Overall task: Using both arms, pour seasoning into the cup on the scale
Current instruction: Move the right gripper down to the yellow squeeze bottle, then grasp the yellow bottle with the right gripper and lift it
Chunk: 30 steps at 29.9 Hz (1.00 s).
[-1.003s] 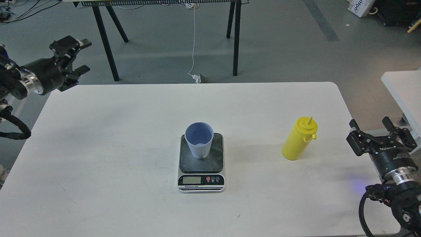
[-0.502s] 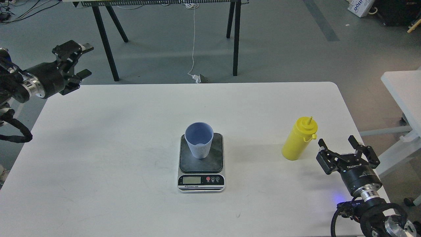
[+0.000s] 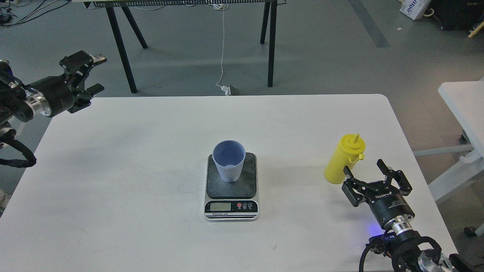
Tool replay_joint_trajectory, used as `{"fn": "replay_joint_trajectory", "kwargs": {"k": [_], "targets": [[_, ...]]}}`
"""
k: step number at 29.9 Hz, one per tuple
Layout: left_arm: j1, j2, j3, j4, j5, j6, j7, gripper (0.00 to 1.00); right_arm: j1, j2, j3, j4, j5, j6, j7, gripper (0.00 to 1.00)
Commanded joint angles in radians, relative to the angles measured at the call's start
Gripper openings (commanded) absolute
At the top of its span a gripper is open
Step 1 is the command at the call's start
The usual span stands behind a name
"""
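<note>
The yellow seasoning bottle (image 3: 344, 159) stands upright on the white table (image 3: 151, 151), right of centre, cap tethered at its side. The light blue ribbed cup (image 3: 228, 160) stands upright on the dark plate of the scale (image 3: 231, 187) at the table's middle. My right gripper (image 3: 365, 169) is open, fingers pointing up and away, just right of and in front of the bottle's base, its left finger close to the bottle. My left gripper (image 3: 96, 72) is open and empty, held above the table's far left corner, far from the cup.
Black trestle legs (image 3: 121, 45) stand on the grey floor beyond the table's far edge. A second white table (image 3: 463, 102) stands at the right. A white cable (image 3: 223, 49) hangs to the floor behind.
My right gripper has moved left and toward the bottle, from off the table's right edge to just beside the bottle's base. My left gripper has drifted slightly lower and stayed open.
</note>
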Motion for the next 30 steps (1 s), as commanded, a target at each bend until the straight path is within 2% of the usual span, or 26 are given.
{"fn": "replay_joint_trajectory", "kwargs": {"k": [1, 30], "targets": [[0.002, 0.000, 0.000, -0.001, 0.000, 0.000, 0.000, 1.00, 0.004, 0.019, 0.000, -0.020, -0.023, 0.000, 0.000, 0.99], [0.043, 0.006, -0.002, -0.001, 0.000, 0.000, 0.000, 1.00, 0.150, 0.074, -0.070, -0.178, -0.041, 0.000, 0.001, 0.99]]}}
